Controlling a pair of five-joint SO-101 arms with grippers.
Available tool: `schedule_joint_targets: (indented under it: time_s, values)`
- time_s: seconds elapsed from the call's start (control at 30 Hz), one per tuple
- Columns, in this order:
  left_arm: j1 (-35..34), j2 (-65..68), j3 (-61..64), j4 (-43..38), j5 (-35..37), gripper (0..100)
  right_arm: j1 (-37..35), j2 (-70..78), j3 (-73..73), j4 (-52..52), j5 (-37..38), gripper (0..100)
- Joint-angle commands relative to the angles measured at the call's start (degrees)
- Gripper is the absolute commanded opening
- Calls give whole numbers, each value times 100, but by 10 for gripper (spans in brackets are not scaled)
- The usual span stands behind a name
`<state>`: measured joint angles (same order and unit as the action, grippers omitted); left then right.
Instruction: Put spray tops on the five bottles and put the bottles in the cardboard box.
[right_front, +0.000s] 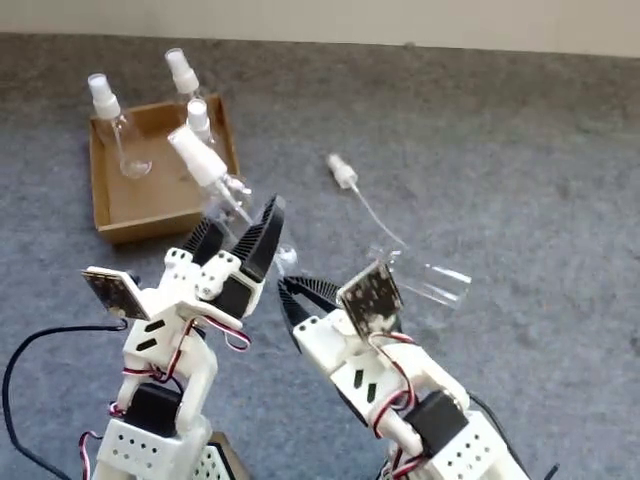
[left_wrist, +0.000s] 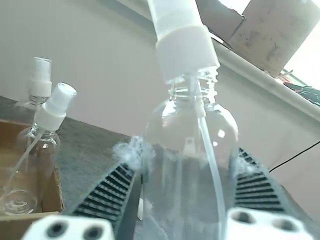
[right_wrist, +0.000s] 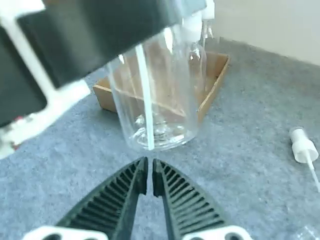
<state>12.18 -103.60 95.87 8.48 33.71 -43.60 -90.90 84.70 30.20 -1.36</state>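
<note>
My left gripper (right_front: 238, 225) is shut on a clear bottle (right_front: 225, 195) and holds it above the carpet, just in front of the cardboard box (right_front: 110, 205). A white spray top (left_wrist: 182, 40) sits on this bottle's neck, its tube running down inside. Three capped bottles (right_front: 125, 140) stand in the box. My right gripper (right_front: 287, 290) is shut on nothing, low and just below the held bottle (right_wrist: 155, 95). A loose spray top (right_front: 342, 172) lies on the carpet to the right. An uncapped bottle (right_front: 430, 275) lies on its side beside the right arm.
Grey carpet (right_front: 520, 160) covers the whole work area, with open floor at the right and far back. A pale wall (right_front: 400, 20) runs along the far edge. The box's front wall (right_wrist: 115, 97) is close behind the held bottle.
</note>
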Motion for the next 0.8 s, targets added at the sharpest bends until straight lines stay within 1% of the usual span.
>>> schedule_joint_targets:
  time_s: [0.0,0.07,0.13,0.27,0.33,0.53,0.63,0.77]
  values:
    - [163,-48,119,-114,70,147,-57,-1191,523,-136,53,12]
    - [171,-48,119,-114,79,147,-57,-1499,778,-127,53,12]
    - [259,-48,119,-114,79,147,-84,-1446,936,-127,53,12]
    - [743,-22,119,-105,44,147,-101,-1437,1015,-136,53,12]
    - [945,-31,119,53,35,147,-101,-1446,1015,-136,53,12]
    - [1007,-57,119,211,35,148,-48,-1446,1033,-136,53,12]
    - [1007,-57,119,299,35,148,145,-1446,1024,-154,53,12]
    - [1015,-57,119,545,26,150,602,-1446,1059,-163,53,12]
